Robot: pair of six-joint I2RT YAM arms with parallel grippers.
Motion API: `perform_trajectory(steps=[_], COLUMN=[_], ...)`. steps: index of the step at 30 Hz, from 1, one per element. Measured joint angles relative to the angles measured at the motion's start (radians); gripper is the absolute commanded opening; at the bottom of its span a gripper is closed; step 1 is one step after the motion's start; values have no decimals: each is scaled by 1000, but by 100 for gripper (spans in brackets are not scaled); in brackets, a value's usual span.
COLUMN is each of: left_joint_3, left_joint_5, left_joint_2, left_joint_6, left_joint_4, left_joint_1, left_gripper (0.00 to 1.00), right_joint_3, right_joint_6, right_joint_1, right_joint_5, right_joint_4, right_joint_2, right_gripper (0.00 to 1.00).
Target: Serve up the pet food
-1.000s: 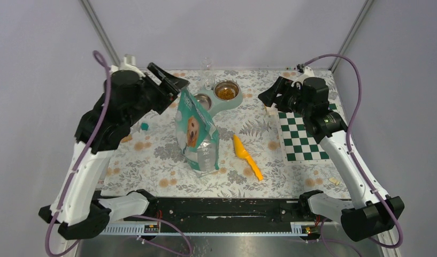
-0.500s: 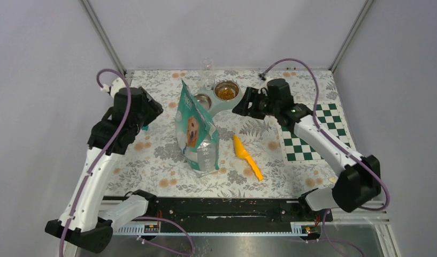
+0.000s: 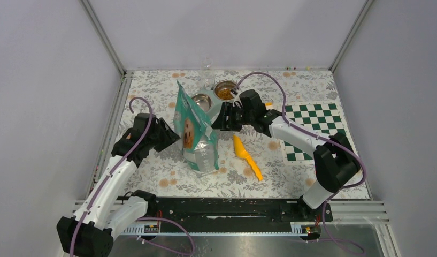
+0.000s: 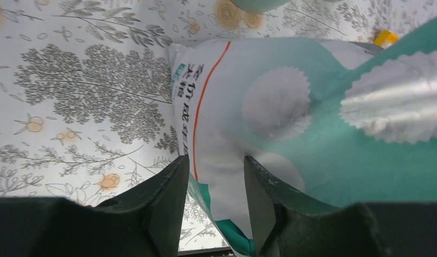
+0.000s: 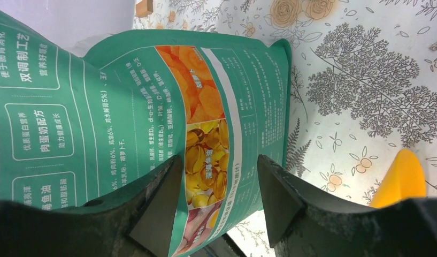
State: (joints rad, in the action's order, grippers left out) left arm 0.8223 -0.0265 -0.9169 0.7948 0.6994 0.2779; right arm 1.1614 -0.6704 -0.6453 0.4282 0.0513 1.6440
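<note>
The pet food (image 3: 225,92) is a heap of brown kibble in the right bowl of a pale green double feeder (image 3: 237,100) at the back. The teal-and-white bag (image 3: 197,134) stands upright mid-table. My left gripper (image 3: 171,137) is open at the bag's left side; in the left wrist view the bag (image 4: 291,107) runs between the spread fingers (image 4: 216,179). My right gripper (image 3: 218,119) is open at the bag's upper right side; in the right wrist view the bag's edge (image 5: 98,107) lies between its fingers (image 5: 219,179), unclamped. The orange scoop (image 3: 246,156) lies right of the bag.
The feeder's left steel bowl (image 3: 202,100) stands just behind the bag. A clear glass (image 3: 207,72) stands at the back edge. A green checkered mat (image 3: 308,134) covers the right side. The scoop's bowl end (image 5: 400,179) shows close to the right gripper.
Both arms have swung down and inward to the bag. The left came from above, the right from over the checkered mat. The bag and scoop have not moved.
</note>
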Motion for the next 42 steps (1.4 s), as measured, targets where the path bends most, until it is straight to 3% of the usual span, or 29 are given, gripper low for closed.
perform_trajectory(steps=[7, 14, 16, 18, 21, 25, 29, 34, 38, 42], left_joint_3=[-97, -138, -137, -123, -51, 152, 417, 679, 732, 680], left_joint_5=[-41, -44, -36, -24, -14, 27, 122, 261, 275, 221], left_joint_2=[116, 196, 214, 222, 210, 141, 37, -79, -105, -71], left_joint_6=[26, 68, 76, 79, 71, 35, -19, -82, -150, -222], left_joint_4=[-81, -77, -56, -21, 62, 157, 230, 308, 303, 249], left_joint_1=[20, 51, 55, 60, 73, 86, 87, 85, 76, 70], left_gripper=[35, 37, 41, 52, 70, 97, 99, 99, 99, 99], right_joint_3=[-92, -212, -214, -209, -142, 88, 382, 610, 675, 729], right_joint_6=[-10, -54, -63, -71, -72, -48, -18, 64, 124, 158], right_joint_1=[-47, -116, -132, -143, -163, -188, -162, -121, -120, -120], right_joint_5=[-88, -175, -189, -207, -261, -350, -415, -445, -377, -248], right_joint_4=[-119, -172, -153, -127, 4, 311, 522, 661, 690, 702], right_joint_2=[-55, -164, -179, -187, -190, -180, -148, -134, -129, -102], right_gripper=[59, 54, 53, 53, 55, 56, 61, 57, 58, 68])
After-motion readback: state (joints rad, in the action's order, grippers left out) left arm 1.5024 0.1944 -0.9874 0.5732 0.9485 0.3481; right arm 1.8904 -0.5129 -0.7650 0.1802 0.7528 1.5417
